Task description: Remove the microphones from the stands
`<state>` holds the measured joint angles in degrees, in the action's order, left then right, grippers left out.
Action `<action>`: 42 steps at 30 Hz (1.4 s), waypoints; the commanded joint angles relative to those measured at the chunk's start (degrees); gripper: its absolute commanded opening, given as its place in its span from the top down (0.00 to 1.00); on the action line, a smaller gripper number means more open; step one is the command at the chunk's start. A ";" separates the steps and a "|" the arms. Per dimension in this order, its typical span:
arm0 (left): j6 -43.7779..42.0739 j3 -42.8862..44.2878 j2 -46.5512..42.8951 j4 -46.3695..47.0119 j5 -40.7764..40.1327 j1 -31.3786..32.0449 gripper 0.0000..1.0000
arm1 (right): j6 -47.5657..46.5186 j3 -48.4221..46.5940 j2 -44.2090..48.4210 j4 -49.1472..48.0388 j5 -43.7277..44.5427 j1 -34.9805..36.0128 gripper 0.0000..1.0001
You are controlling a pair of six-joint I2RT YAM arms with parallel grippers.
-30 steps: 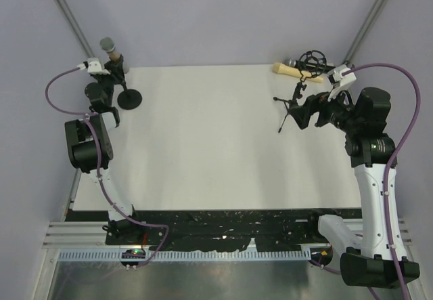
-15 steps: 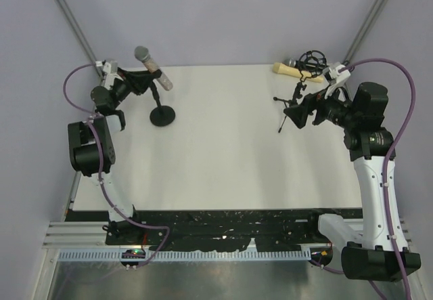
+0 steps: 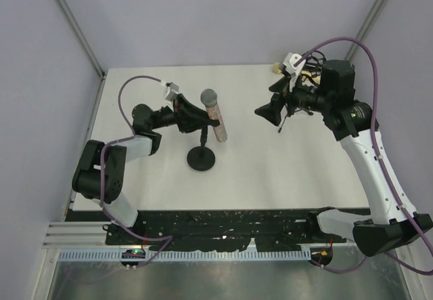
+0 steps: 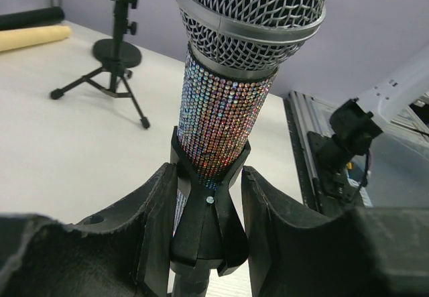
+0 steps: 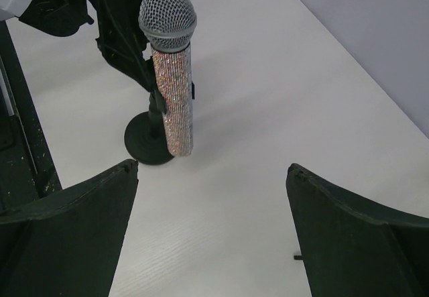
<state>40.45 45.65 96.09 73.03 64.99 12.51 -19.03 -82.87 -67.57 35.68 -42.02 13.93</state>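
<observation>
My left pincer (image 4: pixel 208 176) is clenched on the stand (image 3: pixel 201 156): my two black fingers (image 4: pixel 157 223) press from either side on the black clip (image 4: pixel 204 220) at its top, and the wrist view shows no gap between pads and clip. The microphone (image 4: pixel 224 112) sits in that clip, its sequinned body running up out of the cradle to the silver mesh head above my fingers. From overhead, the stand is left of the table's (image 3: pixel 284 171) middle, its round base low on the white surface, and the microphone leans with its head toward the far side. My right pincer (image 5: pixel 211 243) is released, fingers spread wide and holding nothing, and it hangs over the far right part of the table, facing the microphone from well apart. Just behind it stands a small black tripod stand (image 4: pixel 117 55), with a yellow foam-covered rod (image 4: pixel 30 37) lying beyond that at the far edge.
</observation>
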 commanded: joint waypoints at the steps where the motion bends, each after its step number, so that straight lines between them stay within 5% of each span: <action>1: -0.63 -2.40 -5.03 12.31 1.54 2.68 1.00 | -3.03 -3.79 -3.17 -0.17 1.76 3.89 0.05; 15: -2.39 -10.22 -10.31 12.22 6.29 4.98 0.94 | -3.47 -5.26 -10.81 -4.58 3.01 14.37 0.05; 33: -0.19 -11.02 -10.75 12.22 7.34 4.80 0.48 | -9.45 -9.85 -20.67 -1.75 -3.07 23.24 0.05; 38: -0.19 -11.81 -11.10 12.31 7.43 3.93 0.23 | -7.96 -10.12 -22.86 -2.72 -4.03 23.95 0.00; 42: 0.07 -12.51 -11.37 12.31 7.78 2.08 0.17 | -6.46 -10.64 -24.53 -3.43 -5.61 24.65 0.08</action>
<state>40.18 33.82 86.72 75.81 71.61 16.29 -26.85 -91.31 -91.07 34.83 -45.04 37.74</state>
